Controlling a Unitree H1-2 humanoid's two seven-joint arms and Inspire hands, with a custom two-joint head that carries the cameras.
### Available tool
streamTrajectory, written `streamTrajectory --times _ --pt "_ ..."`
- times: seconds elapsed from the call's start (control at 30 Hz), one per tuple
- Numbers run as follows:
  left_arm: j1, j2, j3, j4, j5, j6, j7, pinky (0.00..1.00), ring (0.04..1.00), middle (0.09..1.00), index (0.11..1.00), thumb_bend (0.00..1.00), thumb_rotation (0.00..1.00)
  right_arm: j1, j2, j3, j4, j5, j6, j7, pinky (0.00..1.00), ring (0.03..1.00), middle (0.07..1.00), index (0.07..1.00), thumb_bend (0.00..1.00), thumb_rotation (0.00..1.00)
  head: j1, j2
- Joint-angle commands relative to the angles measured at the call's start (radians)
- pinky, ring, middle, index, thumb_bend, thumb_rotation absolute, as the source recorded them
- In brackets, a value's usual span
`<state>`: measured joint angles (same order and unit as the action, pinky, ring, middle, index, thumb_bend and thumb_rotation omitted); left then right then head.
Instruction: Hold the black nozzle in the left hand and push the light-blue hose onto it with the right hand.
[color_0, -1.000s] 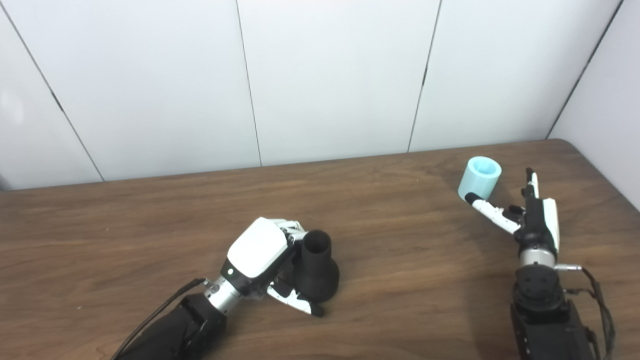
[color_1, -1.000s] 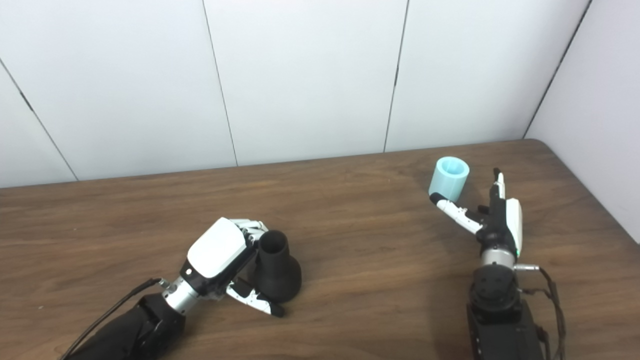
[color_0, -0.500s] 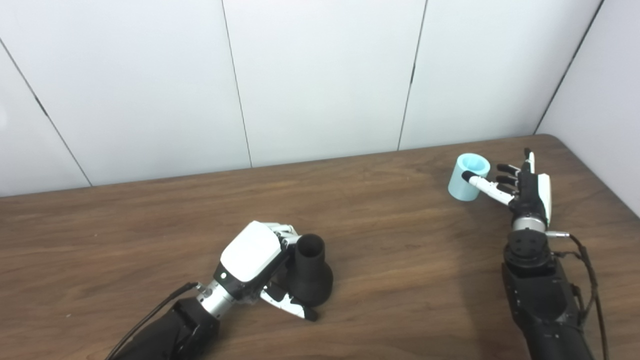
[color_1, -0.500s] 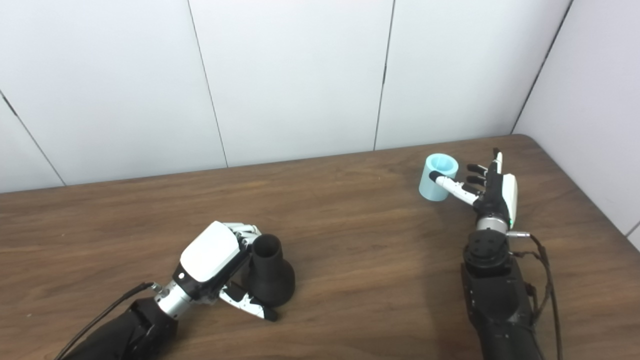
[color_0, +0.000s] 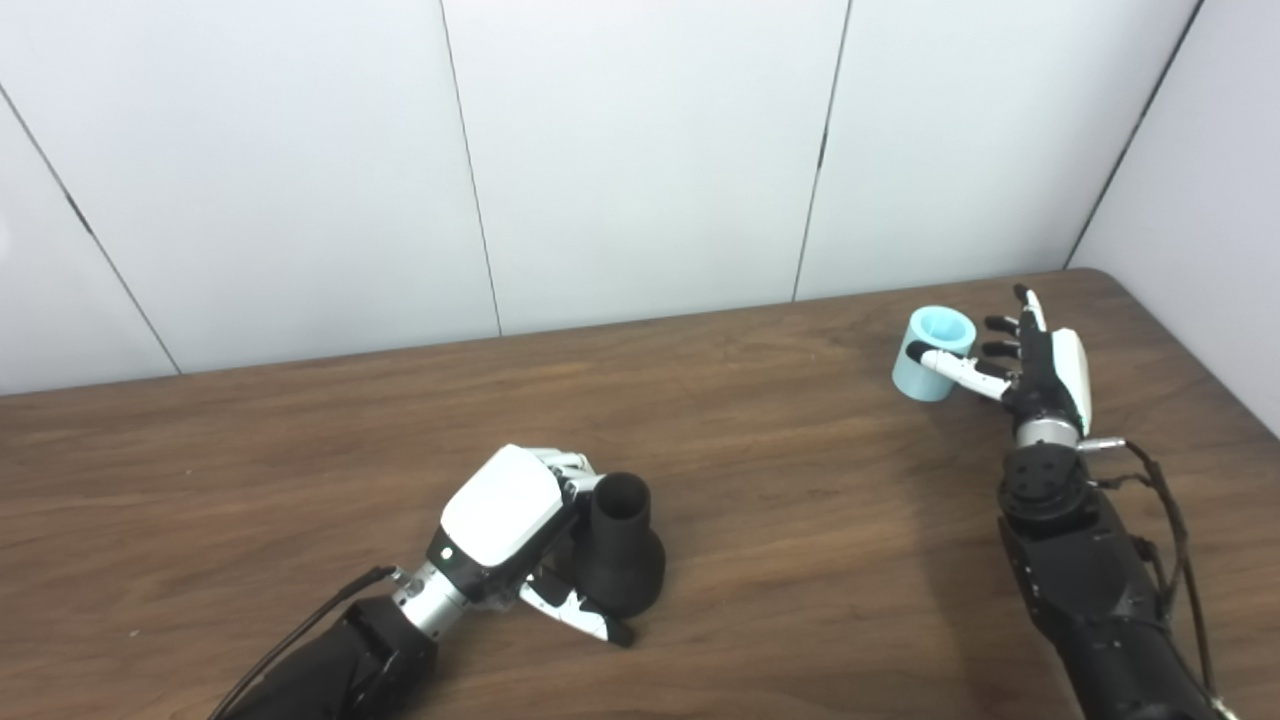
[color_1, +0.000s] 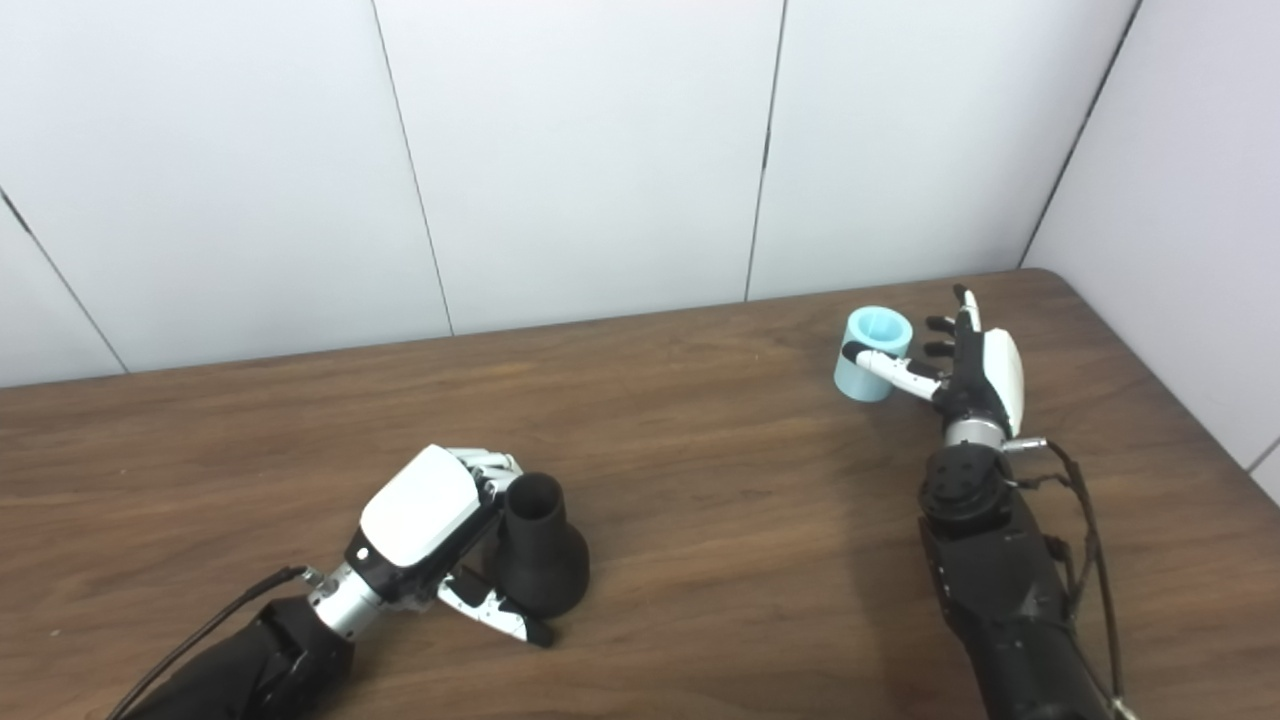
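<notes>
Bright, even indoor light falls from above, with no harsh glare. The white wall panels (color_0: 640, 150) look slightly washed out. Soft, faint shadows sit on the brown tabletop (color_0: 300, 450) beside both arms. Both views are sharp, without visible blur or edge distortion.

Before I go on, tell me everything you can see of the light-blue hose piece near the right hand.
The light-blue hose is a short, smooth, matte cylinder, plastic or rubber by the look, standing upright on the brown wooden table at its far right, open end up and hollow inside. The right hand is at its right side, fingers spread, with the thumb lying across the front of its wall; the hand has not closed on it. It stands far from the black nozzle at the left hand.
</notes>
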<state>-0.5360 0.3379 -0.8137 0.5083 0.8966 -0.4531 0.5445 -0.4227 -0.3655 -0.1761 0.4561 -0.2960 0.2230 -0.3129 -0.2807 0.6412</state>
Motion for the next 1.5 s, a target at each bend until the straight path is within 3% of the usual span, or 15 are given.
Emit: streamTrajectory --times 0.0,0.07,0.4,0.53,0.6,0.93,0.97,1.0,1.03,1.13,1.17,1.27,1.3,1.4,1.47 --pt "0.235 0.029 -0.079 0.186 -0.056 -0.017 0.073 0.45 0.551 0.547 0.488 0.51 0.05 -0.034 -0.011 0.041 -0.024 0.010 -0.027 0.062 0.75 0.870 0.917 0.965 0.99 0.40 0.002 -0.001" --pt "0.235 0.029 -0.077 0.186 -0.054 -0.017 0.072 0.45 0.551 0.546 0.488 0.51 0.05 -0.033 -0.020 0.070 -0.020 -0.015 -0.017 0.067 0.74 0.863 0.912 0.958 1.00 0.43 0.002 -0.001" --pt "0.240 0.026 -0.069 0.179 -0.044 -0.017 0.062 0.46 0.556 0.549 0.489 0.51 0.05 -0.049 -0.062 0.176 0.011 -0.047 -0.005 0.117 0.93 0.982 0.995 0.957 1.00 0.52 0.010 -0.004" --pt "0.241 0.026 -0.072 0.178 -0.044 -0.017 0.071 0.46 0.554 0.547 0.488 0.51 0.05 -0.048 -0.070 0.206 0.008 -0.064 0.003 0.132 0.94 0.982 0.985 0.948 1.00 0.53 0.011 -0.002" --pt "0.243 0.027 -0.071 0.171 -0.049 -0.017 0.065 0.46 0.555 0.547 0.488 0.51 0.05 -0.044 -0.072 0.220 -0.003 -0.076 0.008 0.132 0.89 0.947 0.960 0.927 1.00 0.53 0.012 -0.001" --pt "0.248 0.023 -0.064 0.161 -0.051 -0.017 0.060 0.45 0.554 0.547 0.488 0.51 0.05 -0.035 -0.072 0.243 -0.028 -0.035 0.026 0.210 0.81 0.901 0.922 0.894 1.00 0.56 0.017 0.000" --pt "0.249 0.022 -0.063 0.161 -0.050 -0.017 0.060 0.46 0.552 0.544 0.488 0.51 0.05 -0.035 -0.070 0.240 -0.028 -0.034 0.028 0.206 0.56 0.675 0.712 0.886 1.00 0.56 0.017 0.000" --pt "0.249 0.022 -0.061 0.160 -0.050 -0.017 0.058 0.46 0.552 0.544 0.488 0.51 0.05 -0.035 -0.067 0.237 -0.030 -0.032 0.033 0.204 0.39 0.513 0.568 0.876 1.00 0.57 0.017 0.000" --pt "0.250 0.022 -0.059 0.159 -0.050 -0.017 0.056 0.46 0.553 0.545 0.488 0.52 0.05 -0.035 -0.066 0.234 -0.029 -0.030 0.035 0.203 0.31 0.435 0.501 0.870 1.00 0.56 0.017 0.000" --pt "0.252 0.022 -0.056 0.157 -0.051 -0.017 0.048 0.46 0.553 0.545 0.488 0.52 0.05 -0.031 -0.059 0.220 -0.036 -0.013 0.037 0.202 0.29 0.414 0.497 0.829 1.00 0.54 0.016 -0.001" --pt "0.253 0.023 -0.055 0.154 -0.051 -0.017 0.045 0.47 0.556 0.548 0.488 0.52 0.05 -0.031 -0.055 0.213 -0.034 -0.003 0.032 0.200 0.22 0.320 0.408 0.816 1.00 0.52 0.017 -0.001" --pt "0.254 0.025 -0.055 0.153 -0.051 -0.017 0.046 0.46 0.557 0.548 0.488 0.51 0.05 -0.030 -0.051 0.205 -0.024 0.010 0.016 0.197 0.22 0.312 0.417 0.797 1.00 0.50 0.016 0.000" --pt "0.254 0.026 -0.056 0.154 -0.050 -0.017 0.047 0.46 0.558 0.548 0.488 0.51 0.05 -0.028 -0.049 0.200 -0.028 0.016 0.015 0.198 0.26 0.372 0.475 0.789 1.00 0.51 0.015 0.000" --pt "0.253 0.026 -0.059 0.158 -0.047 -0.017 0.049 0.46 0.557 0.547 0.488 0.51 0.05 -0.023 -0.045 0.191 -0.039 0.025 0.004 0.189 0.30 0.418 0.520 0.745 0.97 0.46 0.014 0.000" --pt "0.253 0.027 -0.059 0.157 -0.048 -0.017 0.047 0.46 0.557 0.547 0.488 0.51 0.05 -0.019 -0.041 0.186 -0.048 0.020 0.003 0.177 0.39 0.521 0.595 0.704 0.93 0.42 0.014 0.003"
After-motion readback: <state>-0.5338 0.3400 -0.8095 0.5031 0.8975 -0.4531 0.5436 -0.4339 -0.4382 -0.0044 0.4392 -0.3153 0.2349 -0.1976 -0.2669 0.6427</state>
